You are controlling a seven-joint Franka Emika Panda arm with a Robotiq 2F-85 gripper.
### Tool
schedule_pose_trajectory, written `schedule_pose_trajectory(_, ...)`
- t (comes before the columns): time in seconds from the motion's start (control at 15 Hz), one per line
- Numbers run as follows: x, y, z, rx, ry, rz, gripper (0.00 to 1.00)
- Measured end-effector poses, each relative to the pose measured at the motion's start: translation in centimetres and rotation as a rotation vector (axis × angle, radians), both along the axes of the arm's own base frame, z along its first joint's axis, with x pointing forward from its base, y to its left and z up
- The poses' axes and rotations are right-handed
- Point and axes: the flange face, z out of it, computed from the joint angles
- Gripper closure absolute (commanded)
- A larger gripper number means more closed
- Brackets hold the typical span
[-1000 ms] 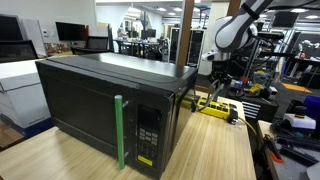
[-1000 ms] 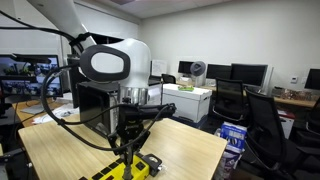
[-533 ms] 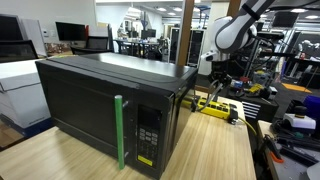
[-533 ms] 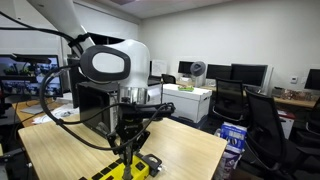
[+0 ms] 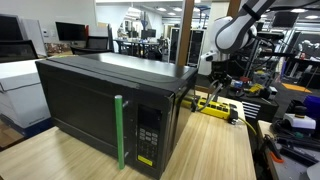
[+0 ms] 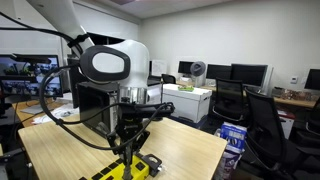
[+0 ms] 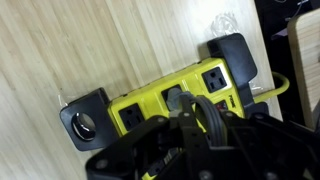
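Yellow power strip (image 7: 170, 105) on wooden table (image 7: 90, 45), directly beneath closed pincer (image 7: 190, 110)

No text, label, brand, number or sign can be read in any view. The microwave's (image 5: 105, 110) keypad panel (image 5: 148, 132), at the right edge of its front, shows rows of light marks (too small to make out). The yellow power strip (image 7: 175, 105) in the wrist view carries no legible print; a small pale mark beside its sockets is blurred. Screens in the background show nothing readable.
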Motion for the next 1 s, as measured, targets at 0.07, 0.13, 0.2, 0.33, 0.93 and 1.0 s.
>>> schedule_pose_trajectory(0.07,0.0,0.1,0.0,-0.006,0.002,-0.002,0.97)
schedule_pose_trajectory(0.13,0.1,0.2,0.0,-0.012,0.006,-0.001,0.61)
schedule_pose_trajectory(0.2,0.2,0.3,-0.1,-0.019,0.010,0.001,0.60)
schedule_pose_trajectory(0.33,0.0,0.5,-0.3,-0.025,0.017,-0.007,0.48)
schedule_pose_trajectory(0.93,-1.2,1.1,-0.6,0.006,0.090,-0.069,0.00)
schedule_pose_trajectory(1.0,-1.4,1.2,-0.7,0.015,0.100,-0.079,0.00)
